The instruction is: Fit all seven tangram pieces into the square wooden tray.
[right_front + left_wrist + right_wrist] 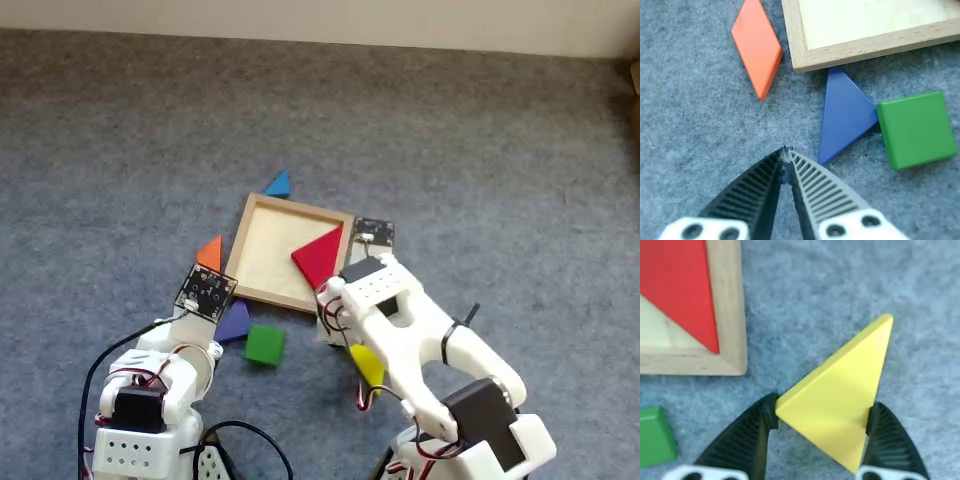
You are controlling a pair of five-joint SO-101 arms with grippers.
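Note:
The square wooden tray (pixel 262 232) lies mid-table with a large red triangle (pixel 320 256) in its near right corner. My right gripper (pixel 822 405) is shut on a yellow triangle (pixel 840 390) just off the tray's near right corner (pixel 730 330); the yellow piece (pixel 367 365) shows under the right arm. My left gripper (pixel 786 151) is shut and empty, low over the carpet. Ahead of it lie an orange parallelogram (pixel 757 46), a blue triangle (pixel 842 115) and a green square (pixel 916 129) outside the tray (pixel 865 45).
A small blue triangle (pixel 279 185) lies on the grey carpet behind the tray's far left corner. The orange parallelogram (pixel 210 252) lies beside the tray's left edge. The right arm (pixel 420 340) reaches over the carpet near the tray's right side.

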